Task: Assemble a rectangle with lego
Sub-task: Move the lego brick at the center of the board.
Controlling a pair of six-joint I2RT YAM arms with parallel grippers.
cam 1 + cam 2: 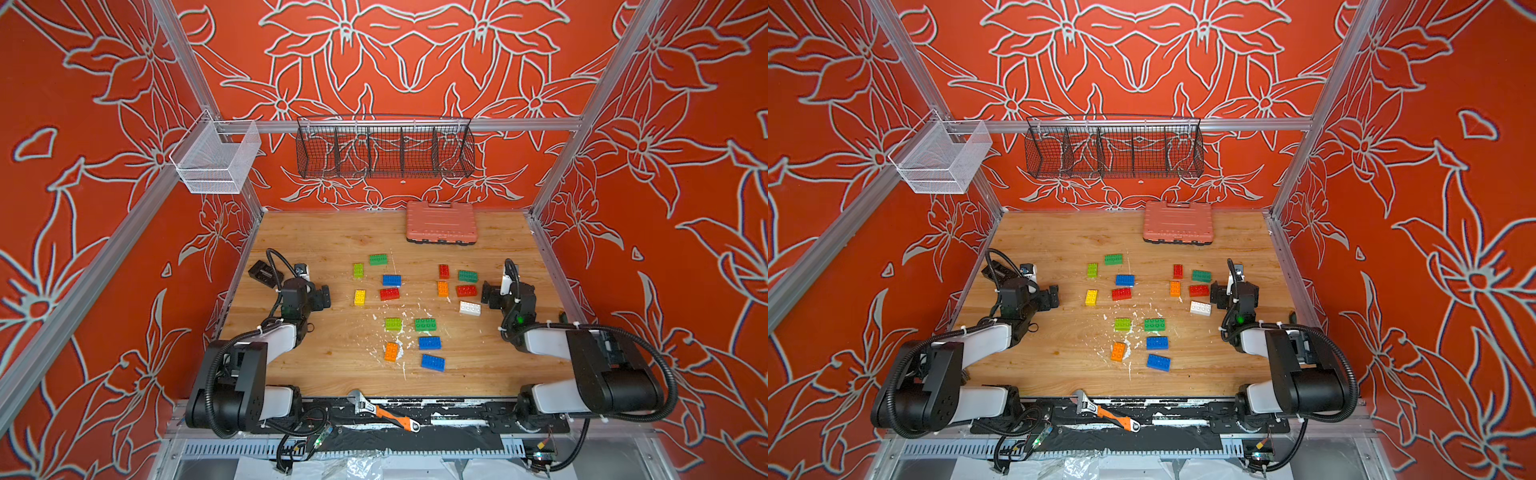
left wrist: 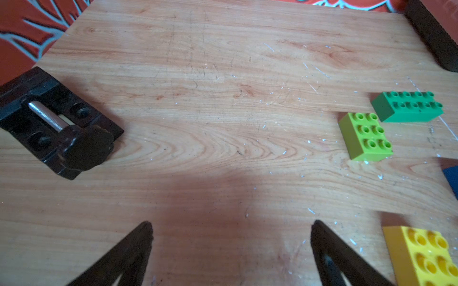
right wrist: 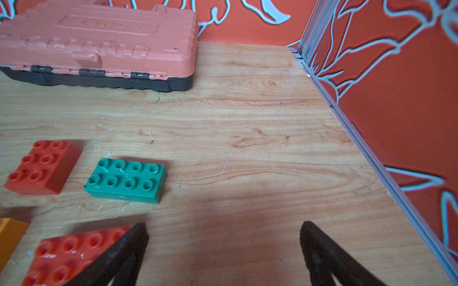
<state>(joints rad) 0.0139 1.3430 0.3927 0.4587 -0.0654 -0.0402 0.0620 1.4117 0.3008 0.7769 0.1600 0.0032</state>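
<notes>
Fifteen small studded plastic lego bricks (image 1: 1121,294) lie loose on the pale wooden worktop (image 1: 324,232), none stacked or joined. There are three red, three blue, three green, two lime, two orange, one yellow and one white.

They lie in three groups of five:
- **Far left:** far green brick (image 1: 378,259), far lime brick (image 1: 358,270), far blue brick (image 1: 391,280), yellow brick (image 1: 360,297) and left red brick (image 1: 389,294).
- **Right:** short red brick (image 1: 444,271), dark green brick (image 1: 468,276), right orange brick (image 1: 443,288), right red brick (image 1: 466,290) and white brick (image 1: 470,308).
- **Near middle:** near lime brick (image 1: 393,324), near green brick (image 1: 425,324), middle blue brick (image 1: 429,343), near orange brick (image 1: 391,351) and nearest blue brick (image 1: 432,362).

White flecks are scattered around the near group.

There are two arms, one at each side. The left gripper (image 2: 231,226) has its fingers spread wide over bare wood, with nothing between them. The yellow brick is near one finger. The right gripper (image 3: 223,226) is likewise spread and empty. The right red brick is just beside one finger, and I cannot tell whether they touch.

One salmon-pink ribbed tool case (image 1: 441,222) lies closed at the far edge of the worktop. One small black screw vise (image 2: 57,123) sits at the left edge. One adjustable wrench with an orange handle (image 1: 382,411) rests on the black rail in front. Two baskets hang above: one black wire basket (image 1: 384,145) with five compartments and one white mesh basket (image 1: 216,158).
</notes>
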